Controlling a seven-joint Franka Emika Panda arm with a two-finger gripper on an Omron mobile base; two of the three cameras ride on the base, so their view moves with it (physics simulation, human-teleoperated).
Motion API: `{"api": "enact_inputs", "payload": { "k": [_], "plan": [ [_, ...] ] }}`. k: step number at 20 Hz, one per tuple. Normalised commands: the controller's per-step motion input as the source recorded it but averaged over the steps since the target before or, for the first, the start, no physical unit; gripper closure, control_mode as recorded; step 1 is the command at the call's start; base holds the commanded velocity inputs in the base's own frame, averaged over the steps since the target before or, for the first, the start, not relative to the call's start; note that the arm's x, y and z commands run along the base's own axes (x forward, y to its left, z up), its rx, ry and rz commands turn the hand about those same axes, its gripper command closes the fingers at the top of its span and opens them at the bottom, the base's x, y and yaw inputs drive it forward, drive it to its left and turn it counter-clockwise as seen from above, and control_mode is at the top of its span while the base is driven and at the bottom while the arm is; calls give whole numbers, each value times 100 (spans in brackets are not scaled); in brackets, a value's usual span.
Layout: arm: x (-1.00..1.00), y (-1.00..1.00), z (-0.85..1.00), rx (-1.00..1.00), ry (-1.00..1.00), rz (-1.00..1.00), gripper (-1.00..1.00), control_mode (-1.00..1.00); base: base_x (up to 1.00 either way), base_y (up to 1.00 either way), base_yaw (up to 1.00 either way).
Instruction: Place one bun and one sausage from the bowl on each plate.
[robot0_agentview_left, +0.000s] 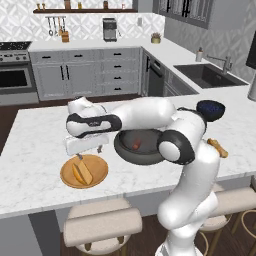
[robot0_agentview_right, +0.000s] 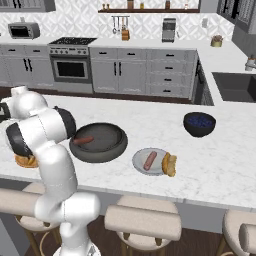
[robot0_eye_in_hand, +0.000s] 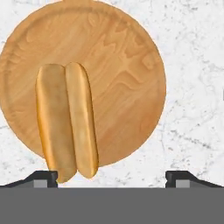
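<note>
Hovering over the wooden plate (robot0_agentview_left: 97, 175), our gripper (robot0_eye_in_hand: 112, 177) stands spread and empty above the bun (robot0_eye_in_hand: 65, 124) lying there. We still need the sausage (robot0_agentview_left: 136, 145), lying in the dark bowl (robot0_agentview_left: 125, 152) toward the arm's right.

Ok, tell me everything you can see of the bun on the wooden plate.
The bun is a golden-yellow split hot-dog bun with an orange-brown crust, its two long halves side by side with the seam facing up. It lies flat on the tan wooden plate, toward one side, one end reaching past the rim over the marble counter. Only the plate touches it; the open claw hangs just above, clear of it.
</note>
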Motion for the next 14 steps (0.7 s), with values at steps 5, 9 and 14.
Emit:
{"api": "enact_inputs", "payload": {
  "k": [5,9,14],
  "plan": [
    [-38,-100,75,0,-11,-27,-100,-100,0,0,0],
    [-43,-100,48,10,-5,-23,-100,-100,0,0,0],
    [-14,-100,31,4,-6,-26,-100,-100,0,0,0]
  ]
}}
